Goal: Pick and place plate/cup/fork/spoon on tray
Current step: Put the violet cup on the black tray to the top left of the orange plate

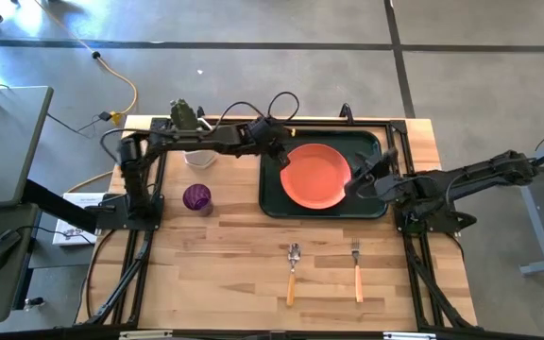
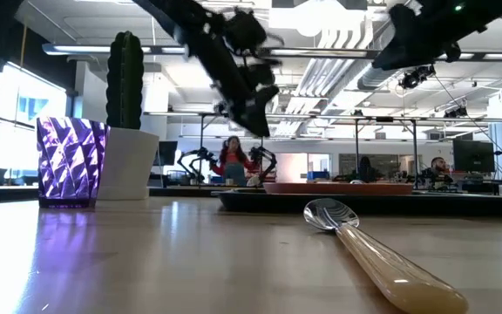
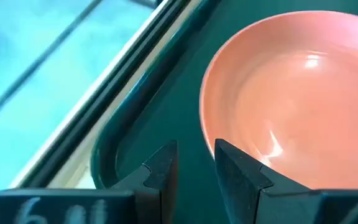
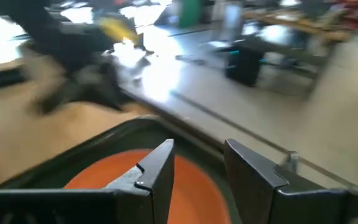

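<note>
The spoon (image 1: 293,267) and fork (image 1: 356,267) are lying nearest, on bare wood, apart from each other. Further back, the cup (image 1: 196,196) is standing left of the tray (image 1: 274,194). The plate (image 1: 315,176) is sitting inside the tray, so that step looks done; the next calls for picking one of the three remaining items.

The left gripper (image 1: 278,151) is hovering over the plate's far-left edge, fingers (image 3: 166,171) slightly parted, grasping nothing. The right gripper (image 1: 366,170) is hanging at the plate's right edge, fingers (image 4: 157,168) spread and empty.

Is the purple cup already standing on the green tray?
No, the cup stands on the bare table, left of the tray, which holds only the plate.
</note>
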Controlling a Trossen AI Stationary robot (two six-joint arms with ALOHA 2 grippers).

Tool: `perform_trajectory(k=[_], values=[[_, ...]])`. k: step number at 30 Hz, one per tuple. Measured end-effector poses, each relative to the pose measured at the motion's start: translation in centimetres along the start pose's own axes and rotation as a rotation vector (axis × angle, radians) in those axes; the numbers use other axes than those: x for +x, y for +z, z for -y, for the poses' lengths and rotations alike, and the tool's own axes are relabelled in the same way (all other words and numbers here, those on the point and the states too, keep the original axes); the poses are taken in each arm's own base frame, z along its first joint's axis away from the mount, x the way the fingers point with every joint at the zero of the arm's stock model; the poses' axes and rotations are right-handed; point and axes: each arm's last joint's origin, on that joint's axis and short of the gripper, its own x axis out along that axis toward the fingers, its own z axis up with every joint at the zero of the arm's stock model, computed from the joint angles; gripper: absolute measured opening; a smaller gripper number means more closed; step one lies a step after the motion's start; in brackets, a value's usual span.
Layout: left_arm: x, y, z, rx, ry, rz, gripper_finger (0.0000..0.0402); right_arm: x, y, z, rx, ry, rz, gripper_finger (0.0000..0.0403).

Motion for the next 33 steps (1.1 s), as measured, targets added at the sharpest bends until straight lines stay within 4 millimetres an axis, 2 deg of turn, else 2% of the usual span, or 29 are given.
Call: perform_trajectory(k=[3, 9, 14, 20, 25, 28, 33], values=[[-2.8, -0.3, 1.4, 0.099, -0.037, 0.058, 0.0097, 1.3, 0.4, -0.4, 0.016, -0.017, 0.011, 0.0133], [-7.5, -2.5, 3.4, 0.322, -0.099, 0.062, 0.0097, 3.3, 0.1, -1.3, 0.05, 0.092, -0.046, 0.0133], [-9.8, -4.0, 2.8, 0.347, -0.105, 0.051, 0.0096, 4.6, -0.6, -2.0, 0.068, 0.061, -0.071, 0.0133], [-9.5, -5.8, 0.3, 0.299, -0.065, 0.052, 0.0096, 7.2, -2.1, -1.6, 0.114, -0.034, -0.16, 0.0133], [-8.9, -6.0, -1.4, 0.293, -0.065, 0.044, 0.0096, 8.9, -2.7, -1.1, 0.246, -0.071, -0.202, 0.0133], [-8.8, -6.0, -1.7, 0.308, -0.099, 0.048, 0.0096, 9.8, -2.8, -0.1, 0.301, -0.111, -0.218, 0.0133], [-8.8, -5.9, -1.8, 0.345, -0.185, 0.067, 0.0095, 11.1, -2.8, 1.4, 0.402, -0.054, -0.294, 0.0133]])
